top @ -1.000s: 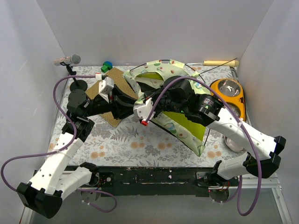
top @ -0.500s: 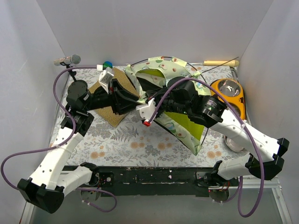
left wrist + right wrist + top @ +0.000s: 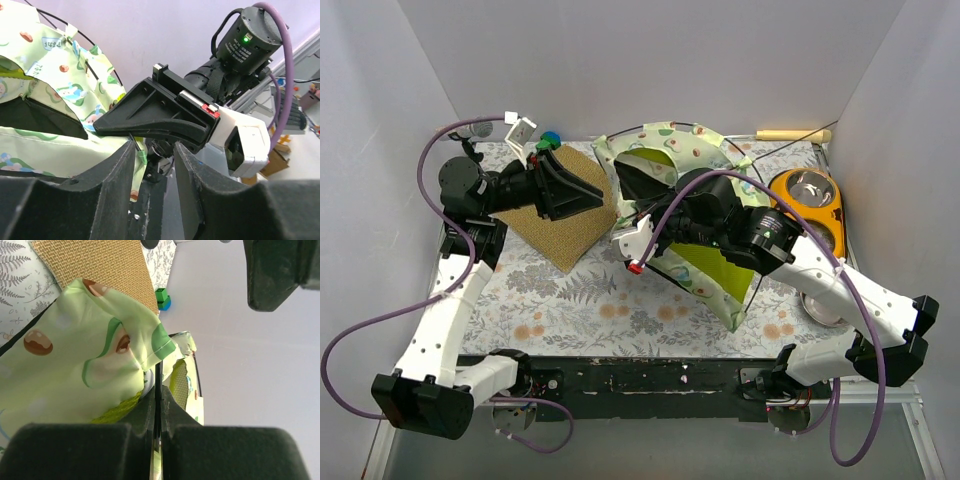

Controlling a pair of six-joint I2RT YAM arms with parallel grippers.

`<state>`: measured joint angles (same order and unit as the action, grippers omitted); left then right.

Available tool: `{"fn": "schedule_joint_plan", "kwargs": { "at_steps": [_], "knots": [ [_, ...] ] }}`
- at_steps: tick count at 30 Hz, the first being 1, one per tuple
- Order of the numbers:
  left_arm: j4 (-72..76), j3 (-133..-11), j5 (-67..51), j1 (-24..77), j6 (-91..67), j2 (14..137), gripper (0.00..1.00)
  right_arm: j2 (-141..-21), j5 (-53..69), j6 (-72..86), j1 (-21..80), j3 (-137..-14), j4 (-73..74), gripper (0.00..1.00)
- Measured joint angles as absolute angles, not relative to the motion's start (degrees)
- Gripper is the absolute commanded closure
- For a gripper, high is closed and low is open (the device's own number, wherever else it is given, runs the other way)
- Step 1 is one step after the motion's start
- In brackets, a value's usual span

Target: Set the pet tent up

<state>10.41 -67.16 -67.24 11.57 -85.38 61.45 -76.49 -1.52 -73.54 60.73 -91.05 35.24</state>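
Top external view: the pet tent (image 3: 670, 150) stands partly raised at 12 o'clock on the table (image 3: 580, 300). My right gripper (image 3: 156, 400) is pinched tight on its thin black pole. My left gripper (image 3: 154, 155) (at 9 o'clock of the tent, above the brown mat (image 3: 555, 235)) is slightly parted, holding nothing.

Matt printed cloth pet tent (image 3: 672, 136), rough woven mat (image 3: 563, 236)
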Motion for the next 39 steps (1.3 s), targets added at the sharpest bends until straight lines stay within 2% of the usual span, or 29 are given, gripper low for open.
{"fn": "schedule_joint_plan", "kwargs": {
  "at_steps": [11,20,39],
  "knots": [
    [14.48,-67.18,-74.35,10.59,-92.58,62.98,0.68,-76.49,-1.52,-73.47,60.45,-91.02,35.46,0.99],
    [6.0,-67.31,-73.73,12.21,-86.19,64.31,0.65,-76.49,-1.3,-73.49,60.45,-91.02,35.48,0.99],
    [-8.91,-71.11,-68.29,17.3,-73.1,67.31,0.67,-78.32,-0.67,-73.56,60.45,-91.07,35.94,0.99]
  ]
}}
